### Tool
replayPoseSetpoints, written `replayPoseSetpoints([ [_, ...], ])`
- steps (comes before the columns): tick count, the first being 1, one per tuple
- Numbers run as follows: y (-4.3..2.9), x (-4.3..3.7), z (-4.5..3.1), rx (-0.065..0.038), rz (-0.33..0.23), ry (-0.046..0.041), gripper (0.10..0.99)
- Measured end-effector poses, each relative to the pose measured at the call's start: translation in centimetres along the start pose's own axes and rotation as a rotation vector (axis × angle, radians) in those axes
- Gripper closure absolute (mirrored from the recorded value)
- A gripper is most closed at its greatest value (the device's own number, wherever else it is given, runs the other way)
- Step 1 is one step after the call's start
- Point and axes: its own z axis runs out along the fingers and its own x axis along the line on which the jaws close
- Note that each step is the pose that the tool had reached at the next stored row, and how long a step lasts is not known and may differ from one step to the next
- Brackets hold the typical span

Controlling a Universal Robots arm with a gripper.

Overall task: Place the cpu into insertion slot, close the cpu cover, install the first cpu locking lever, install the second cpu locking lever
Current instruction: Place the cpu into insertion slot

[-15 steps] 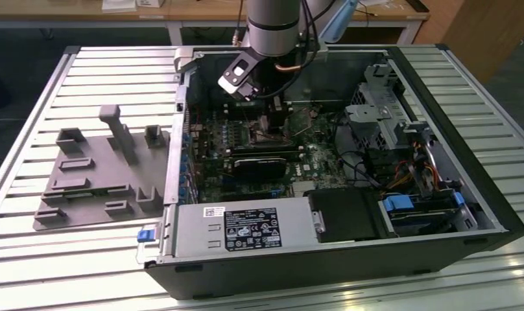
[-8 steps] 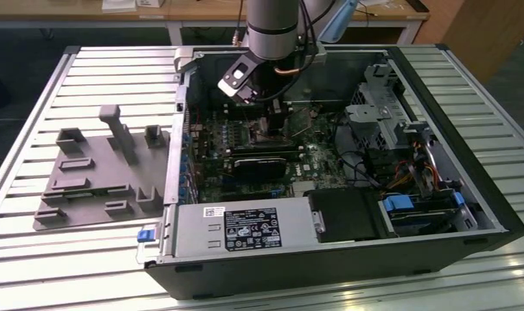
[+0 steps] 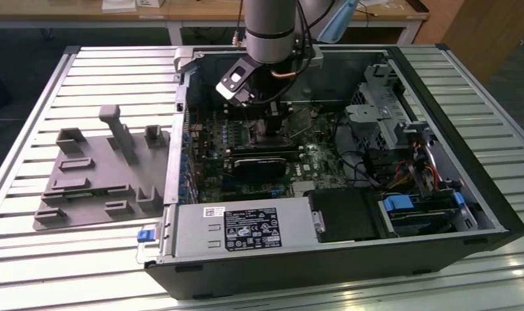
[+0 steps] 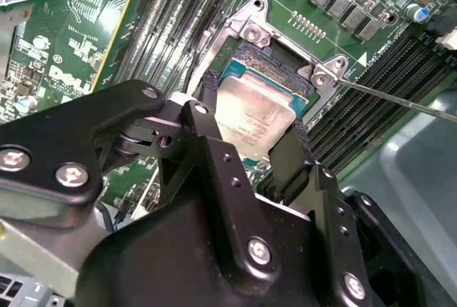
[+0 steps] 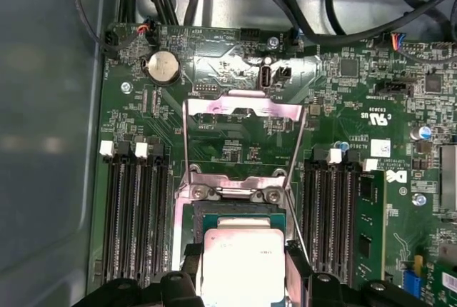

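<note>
My gripper (image 4: pixel 250 125) is shut on the cpu (image 4: pixel 251 114), a small square chip with a dull silver top, its black fingers (image 4: pixel 289 153) pressing on two opposite edges. The cpu hangs just above the insertion slot (image 4: pixel 275 61), whose dark centre and silvery rim show beyond it. In the first wrist view the cpu (image 5: pixel 243 260) overlaps the near part of the insertion slot (image 5: pixel 239 210). The cpu cover (image 5: pixel 214 106) is swung open and lies back over the green board. Two thin wire levers (image 5: pixel 187 150) stand unlatched beside it. In the exterior view the gripper (image 3: pixel 271 126) reaches down into the computer case.
Black memory slots (image 5: pixel 136 214) run along both sides of the socket, with one green card (image 5: pixel 370 228) seated. Cables (image 5: pixel 314 7) hang across the case wall beyond the board. A black heatsink block (image 3: pixel 262 167) sits on the board, and a grey fixture plate (image 3: pixel 98 175) lies beside the case.
</note>
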Motion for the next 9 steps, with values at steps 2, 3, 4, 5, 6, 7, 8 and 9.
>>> replayPoseSetpoints([
  [2, -0.01, 0.04, 0.11, 0.0, 0.005, -0.0003, 0.545],
  [3, -0.01, 0.05, 0.17, 0.0, 0.009, -0.0006, 0.545],
  [4, -0.01, 0.06, 0.23, 0.0, 0.014, -0.0009, 0.545],
  [5, -0.02, 0.07, 0.29, 0.0, 0.019, -0.0012, 0.545],
  [6, -0.02, 0.08, 0.36, 0.0, 0.022, -0.0014, 0.545],
  [7, -0.03, 0.1, 0.45, 0.0, 0.024, -0.0015, 0.545],
  [8, -0.04, 0.12, 0.55, 0.0, 0.025, -0.0015, 0.545],
  [9, -0.04, 0.14, 0.66, 0.0, 0.026, -0.0016, 0.545],
])
